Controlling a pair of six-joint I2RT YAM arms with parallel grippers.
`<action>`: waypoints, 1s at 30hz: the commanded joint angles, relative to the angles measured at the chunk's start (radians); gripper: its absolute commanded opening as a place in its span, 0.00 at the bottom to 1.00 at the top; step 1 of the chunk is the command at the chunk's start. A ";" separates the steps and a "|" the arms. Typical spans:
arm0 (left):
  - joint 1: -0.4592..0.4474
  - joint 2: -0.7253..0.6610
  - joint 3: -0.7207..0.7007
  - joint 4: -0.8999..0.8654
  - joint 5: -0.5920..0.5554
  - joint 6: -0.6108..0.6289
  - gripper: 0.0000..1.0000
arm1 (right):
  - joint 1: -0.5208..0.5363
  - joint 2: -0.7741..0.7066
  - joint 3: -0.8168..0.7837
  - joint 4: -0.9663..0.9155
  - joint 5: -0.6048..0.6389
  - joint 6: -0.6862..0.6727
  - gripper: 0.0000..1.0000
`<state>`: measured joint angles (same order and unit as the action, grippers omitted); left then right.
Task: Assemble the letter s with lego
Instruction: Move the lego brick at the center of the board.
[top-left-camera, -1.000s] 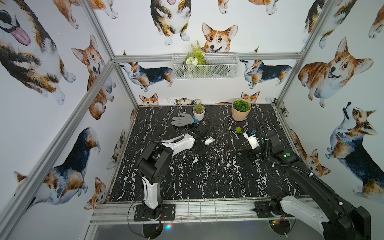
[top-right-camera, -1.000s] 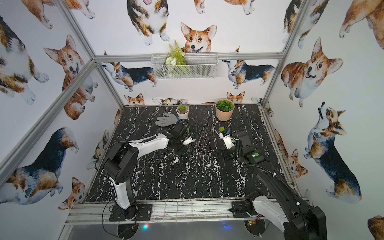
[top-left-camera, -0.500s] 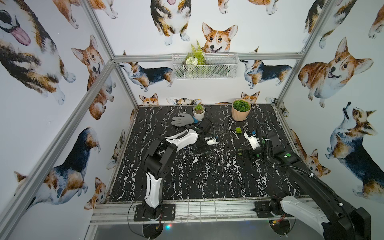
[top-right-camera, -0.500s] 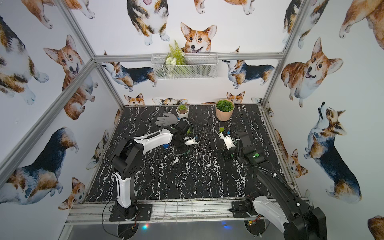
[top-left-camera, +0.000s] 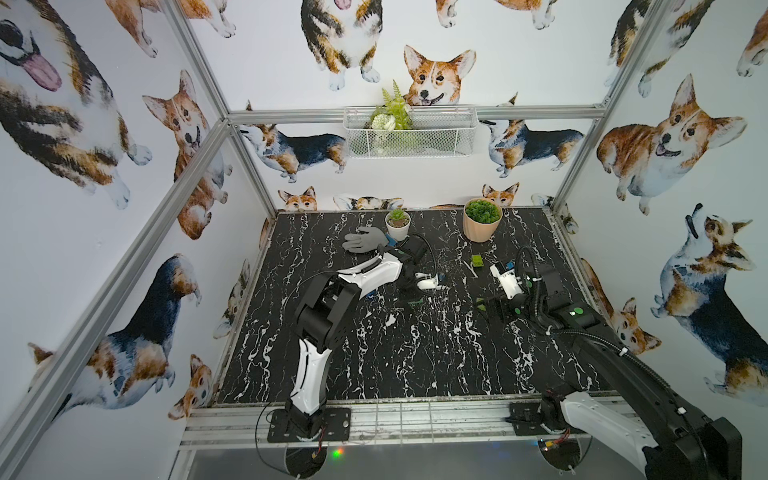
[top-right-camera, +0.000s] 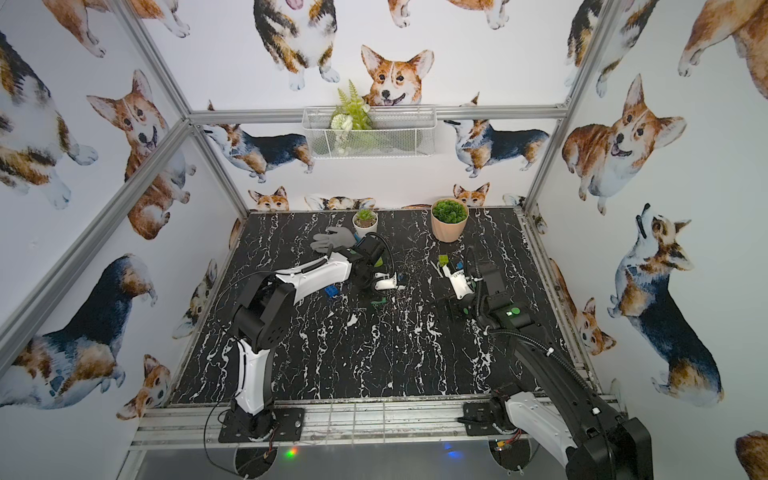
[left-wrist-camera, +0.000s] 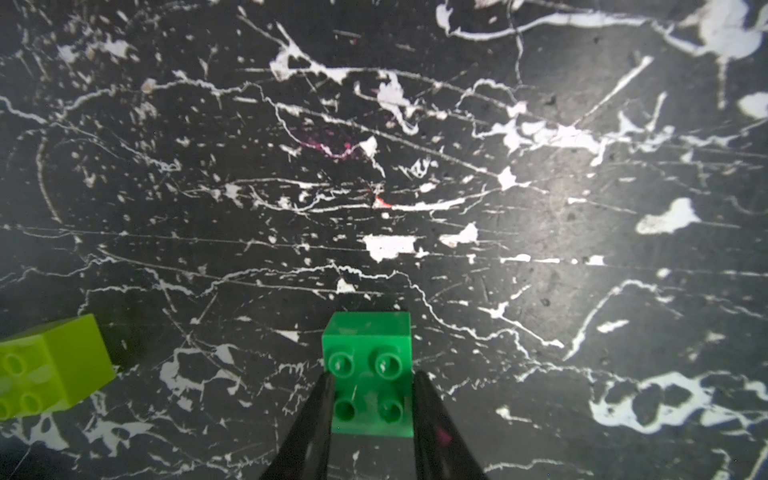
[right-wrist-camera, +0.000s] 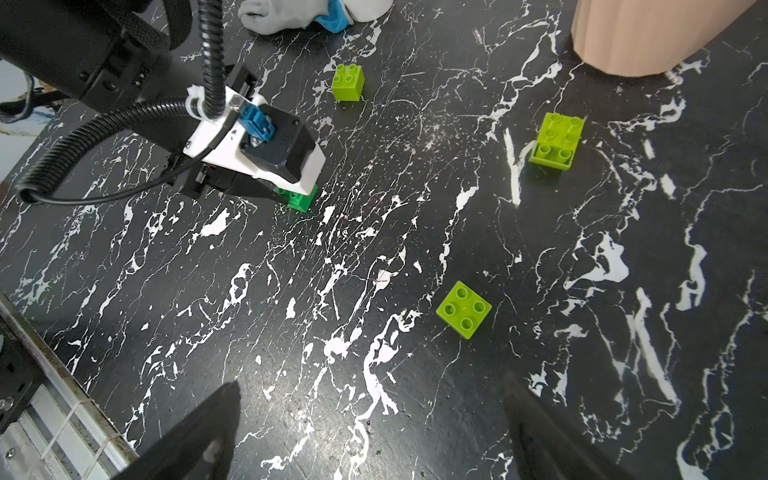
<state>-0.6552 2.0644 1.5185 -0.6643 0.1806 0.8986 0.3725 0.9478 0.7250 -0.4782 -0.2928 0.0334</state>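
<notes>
Farthest left of the peach pot (top-left-camera: 481, 232), along the same back edge of the black marble table (top-left-camera: 374, 357): grey glove (top-left-camera: 362, 241), flat, just beside a small white pot (top-left-camera: 397, 230). Well left of the peach pot and nearer the front edge than the glove: blue brick (top-right-camera: 331, 291), partly hidden under the left arm (top-right-camera: 309, 277) in a top view. Next, left of the peach pot and forward of it: left claw (left-wrist-camera: 374, 374), clamped on the dark green brick (left-wrist-camera: 368, 343), black fingers (left-wrist-camera: 309, 424) pressed to two opposite sides, studs facing the wrist camera; resting on the table or just clear of it, cannot tell. Near that claw, on the side toward the glove and also left of the peach pot: small lime brick (right-wrist-camera: 348, 85), studs up, apart from the dark green one. Just in front of the peach pot: six-stud lime brick (top-left-camera: 477, 260), standing alone in both top views, its six studs plain in the right wrist view. Farther forward of the peach pot: square lime brick (right-wrist-camera: 463, 309), four studs up, apart from every other brick. Near that square brick, forward of the peach pot: right claw (right-wrist-camera: 370, 382), hovering, fingers (right-wrist-camera: 199, 436) spread wide apart over bare table
</notes>
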 joint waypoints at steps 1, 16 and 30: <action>-0.005 0.015 0.005 -0.027 0.020 0.049 0.35 | -0.002 0.006 0.003 0.023 -0.018 -0.010 1.00; -0.011 -0.028 0.019 -0.053 0.033 0.068 0.62 | -0.004 0.002 0.007 0.017 -0.026 -0.008 1.00; 0.084 -0.323 -0.173 -0.095 -0.126 -0.172 0.74 | -0.004 0.036 0.030 0.037 -0.122 -0.001 1.00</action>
<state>-0.5961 1.7924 1.3952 -0.7456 0.0956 0.7811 0.3660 0.9760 0.7444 -0.4713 -0.3695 0.0338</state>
